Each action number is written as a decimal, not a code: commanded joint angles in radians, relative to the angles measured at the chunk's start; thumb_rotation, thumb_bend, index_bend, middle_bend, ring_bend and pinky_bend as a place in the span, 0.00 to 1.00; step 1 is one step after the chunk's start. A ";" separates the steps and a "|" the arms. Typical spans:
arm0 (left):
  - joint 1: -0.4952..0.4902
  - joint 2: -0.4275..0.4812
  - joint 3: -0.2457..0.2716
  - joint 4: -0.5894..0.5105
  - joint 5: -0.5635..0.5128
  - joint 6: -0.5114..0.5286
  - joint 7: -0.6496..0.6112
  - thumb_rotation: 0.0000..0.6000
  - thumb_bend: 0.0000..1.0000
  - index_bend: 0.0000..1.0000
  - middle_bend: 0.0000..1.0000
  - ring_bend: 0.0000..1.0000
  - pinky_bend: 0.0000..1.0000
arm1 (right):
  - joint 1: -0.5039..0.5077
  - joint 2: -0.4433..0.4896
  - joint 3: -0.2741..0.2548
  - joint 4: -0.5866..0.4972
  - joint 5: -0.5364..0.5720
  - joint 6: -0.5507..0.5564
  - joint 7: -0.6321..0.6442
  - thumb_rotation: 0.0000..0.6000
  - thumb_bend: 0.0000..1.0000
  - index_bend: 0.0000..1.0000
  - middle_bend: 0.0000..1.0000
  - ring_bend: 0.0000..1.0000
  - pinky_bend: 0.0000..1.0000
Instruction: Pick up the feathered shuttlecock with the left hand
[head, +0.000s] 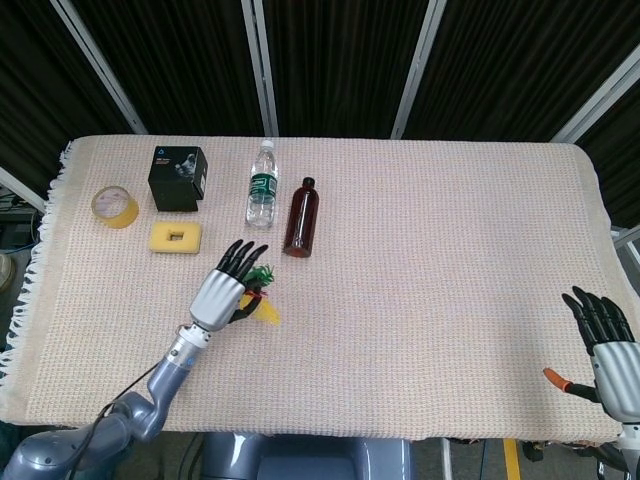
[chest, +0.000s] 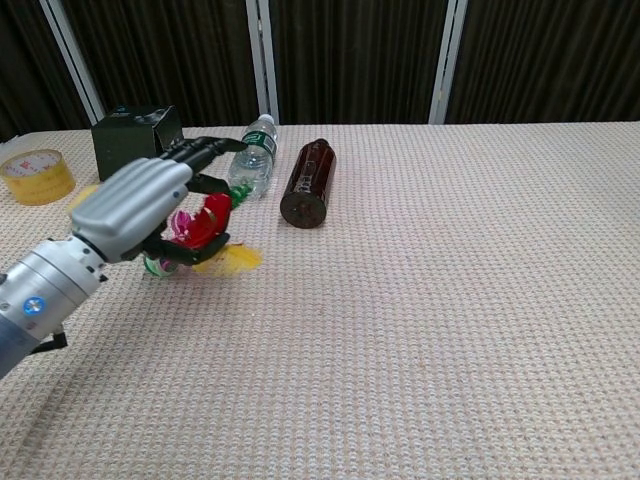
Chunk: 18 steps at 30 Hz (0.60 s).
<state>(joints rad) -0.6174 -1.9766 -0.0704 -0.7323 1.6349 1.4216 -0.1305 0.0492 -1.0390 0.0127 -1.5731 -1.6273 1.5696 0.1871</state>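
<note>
Fingers of left hand grip shuttlecock (off the cloth); right hand spread at table edge

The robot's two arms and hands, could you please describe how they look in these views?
The left hand has a silver-grey metallic back and black fingers. Its wrist is a silver cylinder with a small round blue marking, joined to a blue-grey arm with a thin black cable alongside. The right hand has the same silver back and black fingers, with an orange-tipped thumb.
</note>
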 joint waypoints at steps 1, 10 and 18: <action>0.047 0.083 0.012 -0.082 0.003 0.063 0.052 1.00 0.56 0.95 0.05 0.00 0.00 | 0.003 -0.002 0.001 0.000 0.003 -0.007 -0.008 1.00 0.00 0.00 0.00 0.00 0.00; 0.186 0.279 0.058 -0.288 -0.004 0.172 0.133 1.00 0.53 0.92 0.08 0.00 0.00 | 0.013 -0.012 -0.001 -0.013 -0.002 -0.028 -0.037 1.00 0.00 0.00 0.00 0.00 0.00; 0.275 0.398 0.074 -0.400 -0.036 0.205 0.146 1.00 0.29 0.40 0.02 0.00 0.00 | 0.022 -0.014 0.002 -0.015 0.020 -0.058 -0.042 1.00 0.00 0.00 0.00 0.00 0.00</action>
<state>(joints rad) -0.3584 -1.6006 -0.0016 -1.1043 1.6063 1.6192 0.0151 0.0703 -1.0521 0.0142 -1.5860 -1.6088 1.5136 0.1486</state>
